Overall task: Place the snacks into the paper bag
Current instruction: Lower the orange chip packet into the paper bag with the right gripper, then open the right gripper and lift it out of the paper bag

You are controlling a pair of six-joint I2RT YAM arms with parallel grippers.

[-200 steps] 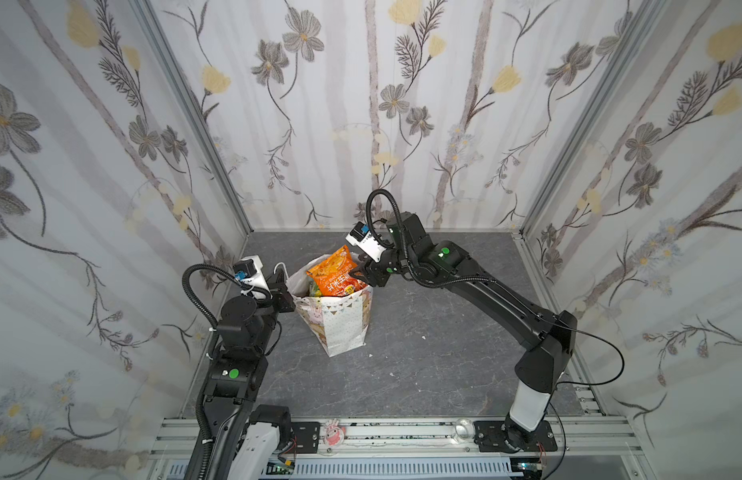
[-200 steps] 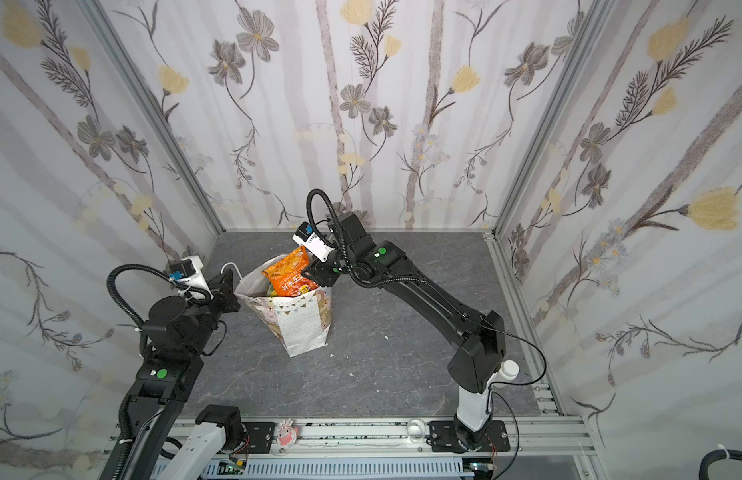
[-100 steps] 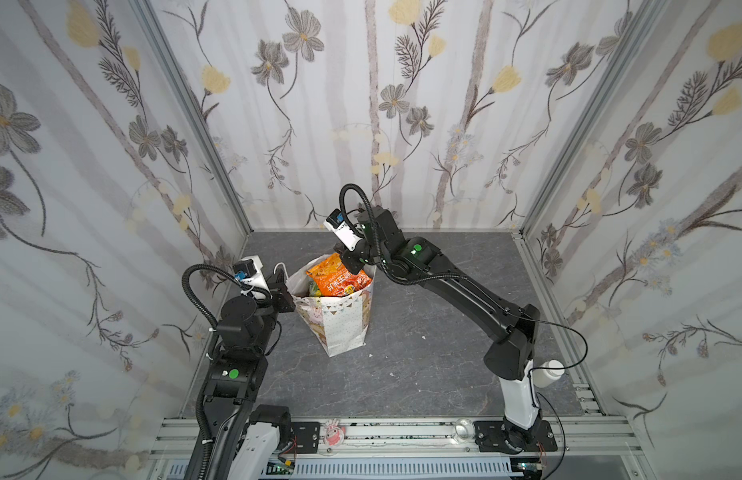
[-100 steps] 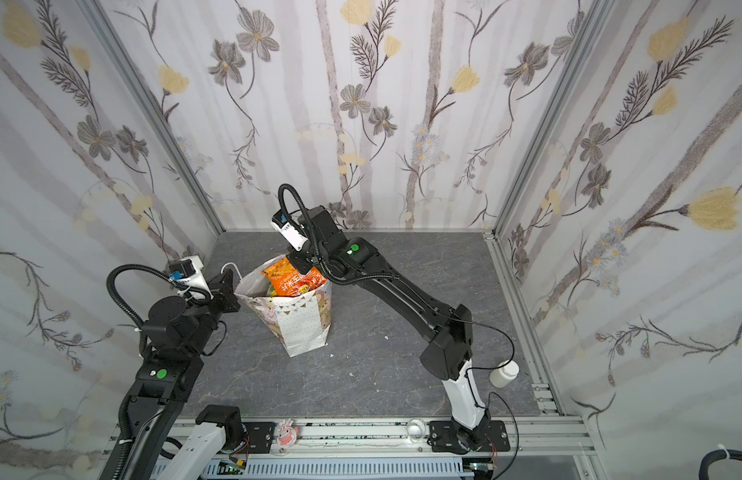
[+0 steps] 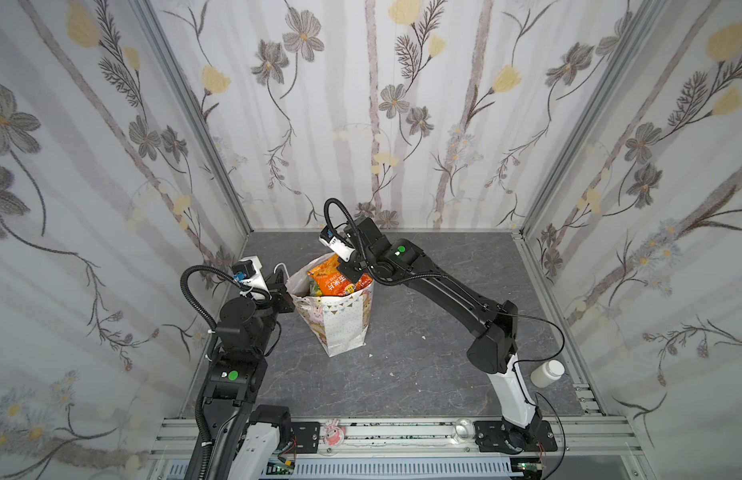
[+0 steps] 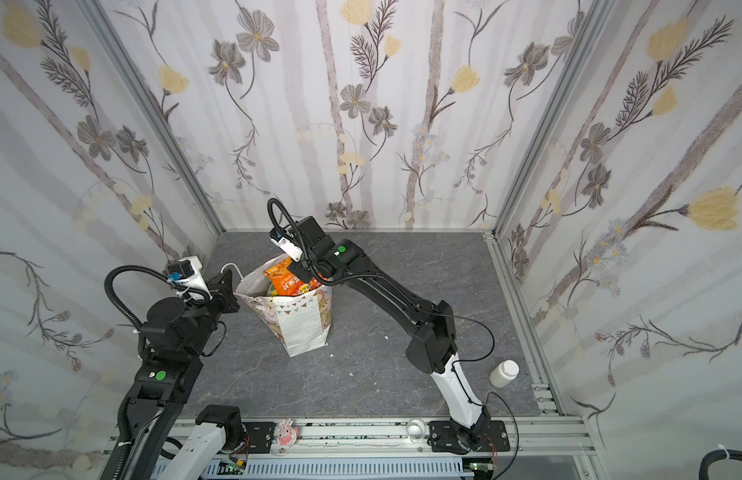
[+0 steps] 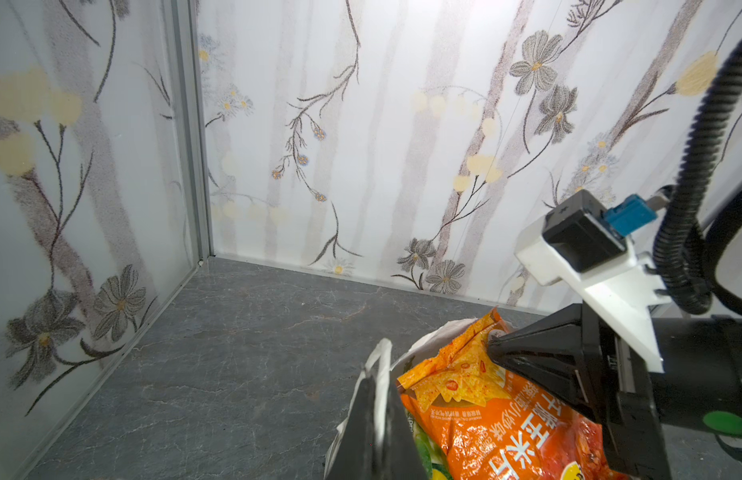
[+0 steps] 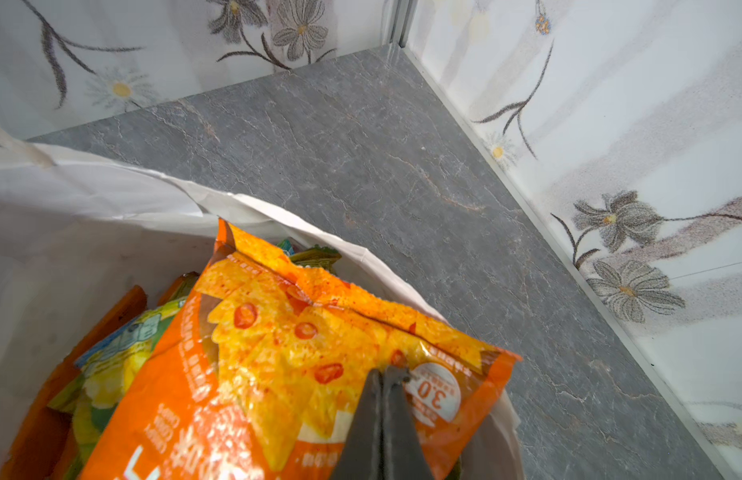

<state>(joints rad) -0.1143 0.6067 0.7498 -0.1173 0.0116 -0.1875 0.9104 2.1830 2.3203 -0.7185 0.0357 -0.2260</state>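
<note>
Right under the clenched right pincer (image 8: pixel 384 375), an orange snack packet (image 8: pixel 278 353) sticks out of the paper bag (image 5: pixel 341 328); left pincer (image 7: pixel 374 384) is clamped on the bag's rim beside it.

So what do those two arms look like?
The left arm and right arm: black jointed links, white lower segments, green dots, ribbed black cables, white camera mounts with blue plugs. The left pincer and right pincer have black tapering fingers.

White bottle (image 5: pixel 547 371), pink figurine (image 5: pixel 333 432)
</note>
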